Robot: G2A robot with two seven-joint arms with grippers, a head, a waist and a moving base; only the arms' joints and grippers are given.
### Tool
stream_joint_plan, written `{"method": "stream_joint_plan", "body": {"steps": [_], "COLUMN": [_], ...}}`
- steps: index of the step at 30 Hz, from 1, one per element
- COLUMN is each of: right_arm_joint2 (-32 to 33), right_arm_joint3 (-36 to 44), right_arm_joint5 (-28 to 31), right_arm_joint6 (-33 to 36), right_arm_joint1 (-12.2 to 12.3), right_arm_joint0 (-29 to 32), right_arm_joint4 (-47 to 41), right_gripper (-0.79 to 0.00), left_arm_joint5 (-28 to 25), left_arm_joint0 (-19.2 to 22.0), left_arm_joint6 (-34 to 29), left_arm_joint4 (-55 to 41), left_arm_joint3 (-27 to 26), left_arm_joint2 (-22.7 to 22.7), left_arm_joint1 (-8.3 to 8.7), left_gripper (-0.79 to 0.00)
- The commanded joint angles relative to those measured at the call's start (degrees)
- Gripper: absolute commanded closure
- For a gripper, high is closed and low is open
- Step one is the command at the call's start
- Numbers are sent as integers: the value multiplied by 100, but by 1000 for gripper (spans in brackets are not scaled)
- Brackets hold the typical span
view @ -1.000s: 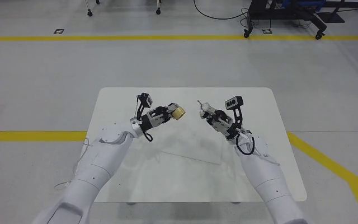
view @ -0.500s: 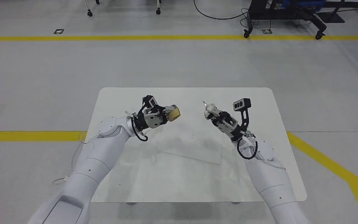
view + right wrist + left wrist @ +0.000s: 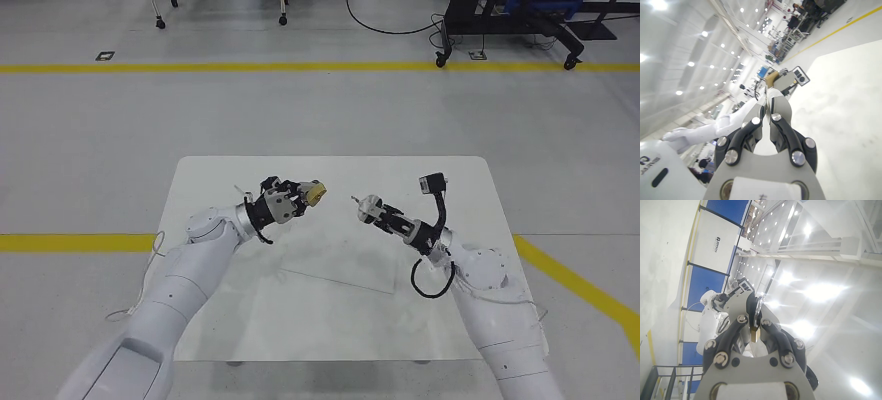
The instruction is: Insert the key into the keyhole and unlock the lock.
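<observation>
View from above with both wrist cameras, as I saw it from the remote station. The left end effector (image 3: 303,196) was closed on the lock (image 3: 314,192), whose brass body stuck out past the fingertips toward the middle of the bench (image 3: 340,320). In the left wrist view the brass of the lock (image 3: 754,336) showed between the two black finger linkages. The right end effector (image 3: 372,208) was closed on the key (image 3: 357,199), gripping it by the head, so that the thin blade pointed toward the lock. Both arms were raised over the far half of the bench, with neither object resting on its surface. The two end effectors faced each other across the centre line. A small open gap separated the tip of the key from the lock, and the two were not touching. In the right wrist view the right end effector (image 3: 765,98) held the key edge-on between pressed fingers. There the lock (image 3: 772,78) lay just beyond the tip, roughly in line with the blade. I could not make out the keyhole in any view. A yellow line (image 3: 300,68) ran along the floor beyond the bench.
</observation>
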State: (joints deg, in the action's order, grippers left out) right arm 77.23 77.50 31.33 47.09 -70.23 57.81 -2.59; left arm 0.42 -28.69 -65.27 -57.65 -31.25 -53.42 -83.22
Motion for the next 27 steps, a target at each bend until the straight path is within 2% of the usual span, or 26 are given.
{"method": "stream_joint_plan", "body": {"steps": [1, 6, 11, 16, 27], "right_arm_joint2": [14, 33, 116, 152, 121], "right_arm_joint3": [325, 799, 1157, 1274, 1281], "right_arm_joint5": [-35, -49, -110, -210, -197], "right_arm_joint6": [-152, -330, -530, -666, -613], "right_arm_joint1": [33, 83, 132, 158, 158], "right_arm_joint0": [96, 208, 328, 432, 442], "right_arm_joint4": [796, 1491, 1977, 1931, 1892], "right_gripper": [0, 0, 0, 0, 0], "left_arm_joint5": [31, 84, -9, -285, -263], "left_arm_joint0": [113, 342, 475, 506, 500], "left_arm_joint6": [-94, -234, -360, -379, -370], "left_arm_joint4": [-40, -3, -18, -55, -55], "left_arm_joint3": [172, 628, 995, 1194, 1224], "left_arm_joint2": [89, 227, 215, 136, 131], "left_arm_joint1": [-101, -274, -368, -419, -426], "left_gripper": [0, 0, 0, 0, 0]}}
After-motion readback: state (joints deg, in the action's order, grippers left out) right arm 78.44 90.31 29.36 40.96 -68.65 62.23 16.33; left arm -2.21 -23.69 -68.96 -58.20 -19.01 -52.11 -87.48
